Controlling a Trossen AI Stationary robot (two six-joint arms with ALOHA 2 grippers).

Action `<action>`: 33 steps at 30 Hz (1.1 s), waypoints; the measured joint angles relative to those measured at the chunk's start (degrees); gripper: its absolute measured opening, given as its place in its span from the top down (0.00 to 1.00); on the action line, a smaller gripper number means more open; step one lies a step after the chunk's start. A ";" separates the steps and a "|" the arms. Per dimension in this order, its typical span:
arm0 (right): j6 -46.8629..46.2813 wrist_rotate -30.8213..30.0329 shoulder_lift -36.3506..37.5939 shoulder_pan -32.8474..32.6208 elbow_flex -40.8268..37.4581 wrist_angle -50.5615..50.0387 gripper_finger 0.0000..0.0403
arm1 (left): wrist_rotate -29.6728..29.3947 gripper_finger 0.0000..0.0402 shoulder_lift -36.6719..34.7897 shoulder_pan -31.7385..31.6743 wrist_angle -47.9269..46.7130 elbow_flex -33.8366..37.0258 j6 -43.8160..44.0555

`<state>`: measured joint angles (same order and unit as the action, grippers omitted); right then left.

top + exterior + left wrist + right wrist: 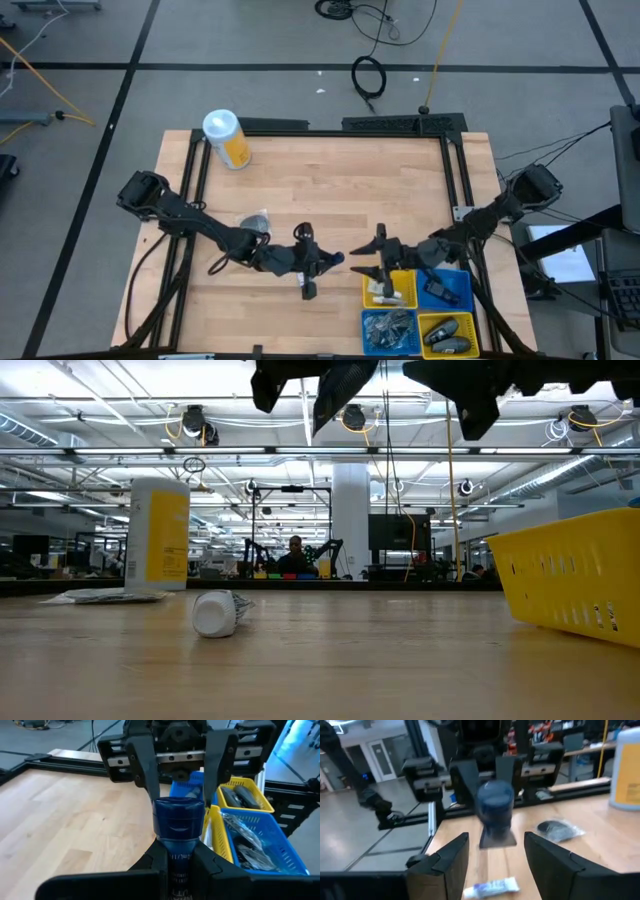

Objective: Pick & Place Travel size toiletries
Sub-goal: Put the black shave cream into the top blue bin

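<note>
A large yellow canister with a white lid (227,139) stands at the far left of the pale wooden table (320,190). Four square plastic bins (417,306), yellow and blue in a checker pattern, sit at the near right edge. Black cables (368,76) coil on the grey floor beyond.

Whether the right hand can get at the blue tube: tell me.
Probably yes: the right hand is open, facing the blue tube in the left hand, nothing between them.

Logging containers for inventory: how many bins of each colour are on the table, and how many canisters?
Yellow bins: 2
Blue bins: 2
Yellow canister with white lid: 1
Total: 5
</note>
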<state>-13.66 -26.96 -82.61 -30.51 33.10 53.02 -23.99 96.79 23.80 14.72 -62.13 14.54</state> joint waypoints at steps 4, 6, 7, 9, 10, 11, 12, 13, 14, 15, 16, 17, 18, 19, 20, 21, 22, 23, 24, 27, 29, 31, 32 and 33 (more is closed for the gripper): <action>2.96 0.08 0.00 1.80 0.00 1.75 0.51 | 0.04 0.92 0.00 -0.16 0.02 0.00 -1.57; 3.87 0.20 0.00 2.58 0.00 2.57 0.50 | 0.08 0.92 0.00 -0.30 0.07 0.00 -2.54; 3.93 0.20 0.00 2.98 0.00 2.66 0.49 | 0.09 0.92 0.02 -0.31 0.07 0.00 -2.82; 3.93 0.65 0.00 3.80 0.00 2.53 0.48 | 0.11 0.92 0.02 -0.51 0.10 0.00 -2.89; 3.93 2.00 0.00 4.19 0.01 2.60 0.47 | 0.11 0.92 0.02 -0.68 0.13 0.00 -2.89; 3.91 3.70 -0.02 4.56 0.00 3.19 0.47 | 0.09 0.92 0.02 -0.88 0.13 0.00 -2.91; 3.92 5.59 -0.04 4.81 0.02 3.95 0.46 | 0.09 0.92 0.02 -1.12 0.11 0.00 -3.09; 3.93 7.11 -0.04 5.02 0.01 4.74 0.45 | 0.09 0.92 0.02 -1.36 0.11 0.00 -3.33; 3.97 7.71 -0.23 5.15 0.02 5.34 0.45 | 0.09 0.92 0.02 -1.55 0.11 0.00 -3.51; 4.24 7.65 -0.65 5.36 0.04 5.95 0.44 | 0.09 0.92 0.02 -1.80 0.13 -0.01 -3.62; 4.62 7.54 -0.89 5.55 0.04 5.94 0.44 | 0.09 0.92 0.02 -2.04 0.17 0.00 -3.82; 4.92 7.59 -1.01 5.72 0.03 5.91 0.44 | 0.09 0.92 0.02 -2.27 0.25 -0.01 -3.97; 4.95 7.59 -1.04 5.84 0.02 6.19 0.43 | 0.09 0.92 0.02 -2.47 0.43 -0.01 -4.07; 4.95 7.51 -1.25 6.01 0.11 6.83 0.43 | 0.11 0.92 0.02 -2.68 0.54 -0.02 -4.11; 4.95 7.53 -1.80 6.27 0.48 7.25 0.43 | 0.12 0.92 0.02 -2.90 0.57 -0.02 -4.13; 5.02 7.62 -2.47 6.52 0.85 7.25 0.43 | 0.41 0.92 0.02 -3.09 0.63 -0.02 -4.14; 5.24 7.72 -2.69 6.63 1.01 6.62 0.43 | 0.65 0.92 0.05 -3.32 0.76 -0.02 -4.16; 5.61 7.64 -2.75 6.68 1.05 6.16 0.43 | 1.00 0.92 0.09 -3.48 1.25 -0.02 -4.25; 5.87 7.57 -2.87 6.81 1.46 6.14 0.43 | 1.49 0.92 0.09 -3.67 1.95 -0.02 -4.37; 6.22 7.67 -3.93 7.34 2.61 6.90 0.43 | 1.56 0.92 0.09 -3.94 3.43 -0.02 -4.41; 7.07 7.70 -4.21 7.20 2.67 6.30 0.44 | 1.55 0.92 0.09 -3.95 3.60 -0.02 -5.14; 7.55 7.71 -4.34 7.20 3.04 6.97 0.45 | 1.60 0.92 0.09 -3.92 4.09 -0.02 -5.66; 7.79 7.67 -4.31 7.20 3.06 7.09 0.45 | 1.62 0.92 0.10 -3.92 4.50 -0.04 -5.65; 7.92 7.67 -4.32 7.20 3.06 6.99 0.46 | 1.64 0.92 0.09 -3.92 4.72 -0.04 -5.64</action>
<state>-5.74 -19.29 -86.93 -23.31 36.16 60.01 -22.35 96.88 19.88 19.44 -62.17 8.90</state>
